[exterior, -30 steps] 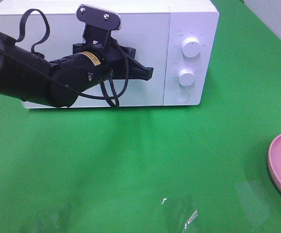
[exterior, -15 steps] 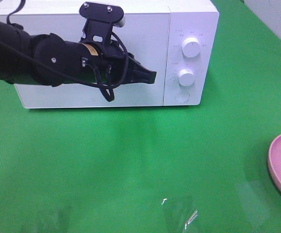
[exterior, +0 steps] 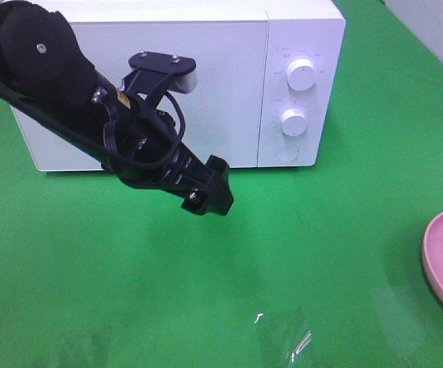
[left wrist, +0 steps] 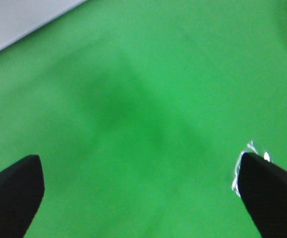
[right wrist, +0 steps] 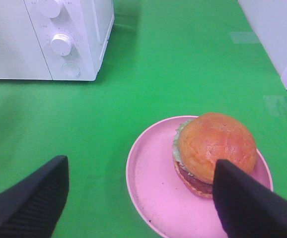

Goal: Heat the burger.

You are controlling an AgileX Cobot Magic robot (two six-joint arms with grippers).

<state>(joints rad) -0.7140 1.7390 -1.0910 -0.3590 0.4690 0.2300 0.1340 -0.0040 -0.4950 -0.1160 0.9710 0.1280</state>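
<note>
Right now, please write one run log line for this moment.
left end effector: open, empty, over green table | right end effector: open, above burger on pink plate | microwave: door closed

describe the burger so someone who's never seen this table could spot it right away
Start at the white microwave at the back of the green table, then look to the pink round plate on the cloth out in front of its knob side. The burger sits on that plate: a glossy golden-brown bun with green lettuce showing at its edge, the only food in sight.

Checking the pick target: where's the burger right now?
In the right wrist view, the burger sits on the pink plate, toward the rim farther from the microwave. The exterior high view shows only the plate's edge, far right.
</note>
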